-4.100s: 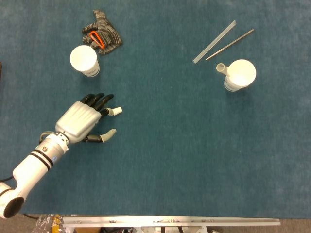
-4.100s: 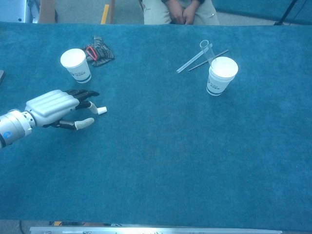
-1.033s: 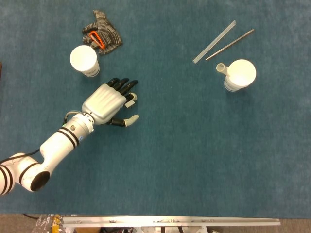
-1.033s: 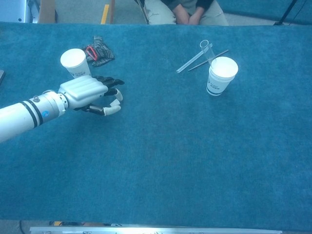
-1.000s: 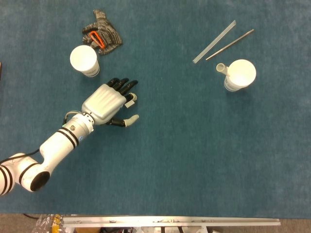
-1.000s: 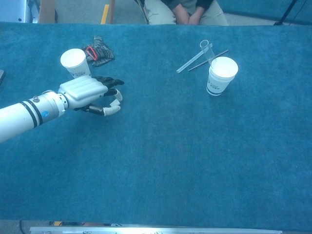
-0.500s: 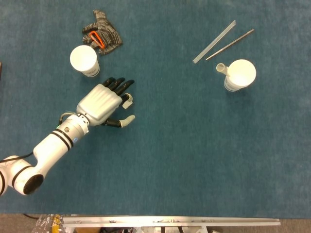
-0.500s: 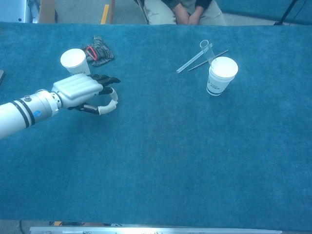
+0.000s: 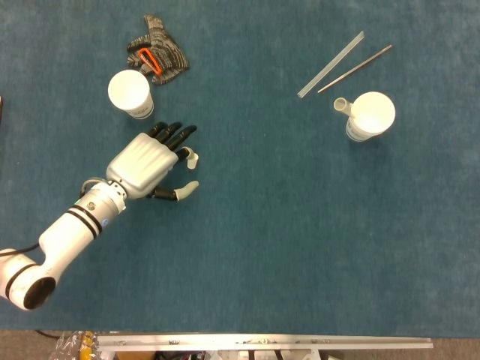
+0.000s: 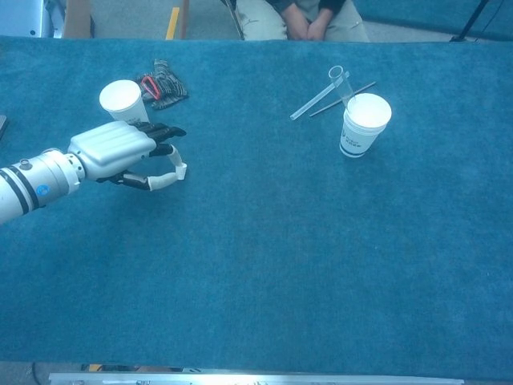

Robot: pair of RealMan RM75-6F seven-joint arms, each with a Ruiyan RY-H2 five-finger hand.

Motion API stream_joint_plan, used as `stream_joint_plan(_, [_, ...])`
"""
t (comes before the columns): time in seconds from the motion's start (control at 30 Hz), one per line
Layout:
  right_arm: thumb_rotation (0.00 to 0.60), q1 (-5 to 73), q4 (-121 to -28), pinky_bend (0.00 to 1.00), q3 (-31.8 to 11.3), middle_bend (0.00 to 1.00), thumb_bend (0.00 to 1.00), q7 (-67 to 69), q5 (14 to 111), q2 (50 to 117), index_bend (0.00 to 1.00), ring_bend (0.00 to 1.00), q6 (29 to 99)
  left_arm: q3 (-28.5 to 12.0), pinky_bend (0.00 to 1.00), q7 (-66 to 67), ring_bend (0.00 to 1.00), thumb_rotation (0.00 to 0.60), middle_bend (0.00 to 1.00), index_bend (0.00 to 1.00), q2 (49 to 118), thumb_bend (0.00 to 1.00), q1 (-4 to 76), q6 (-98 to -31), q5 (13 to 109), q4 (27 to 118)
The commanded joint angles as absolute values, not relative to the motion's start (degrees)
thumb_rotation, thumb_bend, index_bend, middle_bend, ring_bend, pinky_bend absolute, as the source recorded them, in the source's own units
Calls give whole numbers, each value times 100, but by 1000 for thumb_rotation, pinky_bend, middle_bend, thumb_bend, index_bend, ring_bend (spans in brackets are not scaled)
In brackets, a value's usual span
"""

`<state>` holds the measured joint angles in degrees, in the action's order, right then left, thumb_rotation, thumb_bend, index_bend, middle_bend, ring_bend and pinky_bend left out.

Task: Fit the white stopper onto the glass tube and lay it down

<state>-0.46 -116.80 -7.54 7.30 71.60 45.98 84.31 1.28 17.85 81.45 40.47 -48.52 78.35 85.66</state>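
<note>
My left hand [image 9: 146, 165] hovers over the blue cloth just below the left paper cup [image 9: 131, 94], with the dark fingers stretched out. A small white piece [image 9: 193, 157] sits at the forefinger's tip, above the pale thumb tip. I cannot tell whether it is the white stopper or part of the finger. In the chest view the left hand [image 10: 116, 152] has forefinger and thumb curved toward each other. The glass tube [image 9: 342, 105] leans upright against the right paper cup [image 9: 371, 112], mouth up; the glass tube [image 10: 341, 83] stands in that cup [image 10: 362, 124]. My right hand is out of sight.
A clear flat strip [image 9: 330, 64] and a thin rod [image 9: 354, 69] lie beyond the right cup. A knitted glove with an orange piece [image 9: 156, 56] lies behind the left cup [image 10: 124, 104]. A person sits at the far edge [image 10: 300, 16]. A metal rail [image 9: 262, 341] marks the near edge.
After reaching right and away from the start position, my left hand has drawn back left and toward me over the last second. The white piece moved with it. Nothing else moved.
</note>
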Motion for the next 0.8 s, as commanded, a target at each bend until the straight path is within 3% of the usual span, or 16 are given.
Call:
stream_joint_plan(0.03, [600, -51, -11702, 177, -752, 135, 324, 722, 7169, 4588, 230, 36, 8439, 141, 0, 1787, 0, 0, 0, 256, 8133, 290, 4030, -4867, 7836, 8589])
stream_joint_plan(0.8, [600, -49, -11768, 177, -756, 135, 323, 720, 7227, 4573, 230, 36, 8470, 133, 0, 1783, 0, 0, 0, 256, 7912, 290, 3899, -5132, 7923, 8869])
